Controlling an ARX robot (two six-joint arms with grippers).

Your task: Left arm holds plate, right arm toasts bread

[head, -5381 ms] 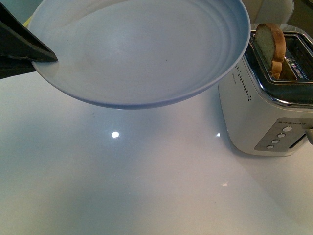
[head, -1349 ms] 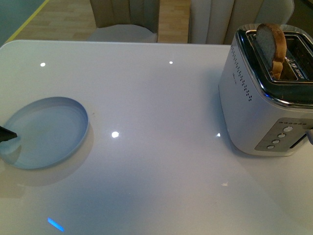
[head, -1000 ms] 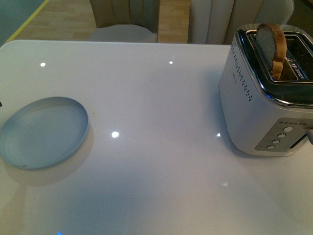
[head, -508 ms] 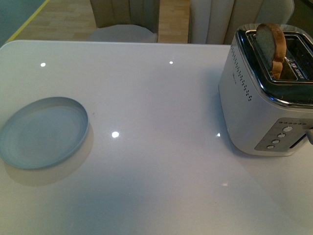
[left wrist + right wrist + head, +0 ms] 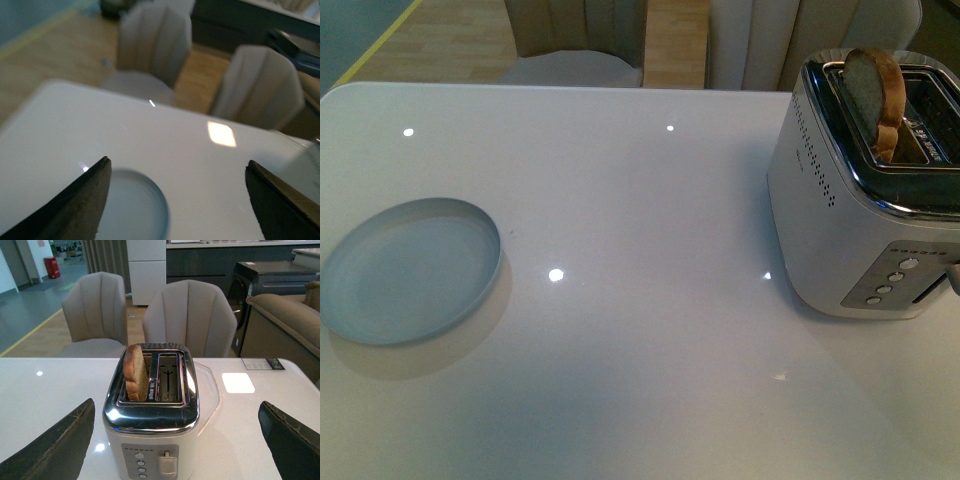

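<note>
The pale blue-grey plate (image 5: 410, 270) lies flat on the white table at the left, with nothing on it. The bread (image 5: 875, 88) stands upright in the left slot of the toaster (image 5: 840, 200) at the right, its rounded end sticking out. Neither arm shows in the front view. My left gripper (image 5: 177, 161) hovers open above the table, and the plate (image 5: 132, 205) lies below, beside one finger and apart from it. My right gripper (image 5: 176, 402) is open, facing the toaster (image 5: 152, 420) from its button side, with the bread (image 5: 135, 372) beyond it and untouched.
The toaster's other slot (image 5: 169, 377) is empty, and its lever (image 5: 166, 462) and several round buttons (image 5: 140, 467) face me. Grey chairs (image 5: 190, 320) stand behind the table's far edge (image 5: 570, 86). A dark cabinet and a sofa stand further back.
Earlier my left gripper held the plate up near the camera. The plate then rested on the table with a fingertip at its edge, and the finger has since drawn out of the front view.
</note>
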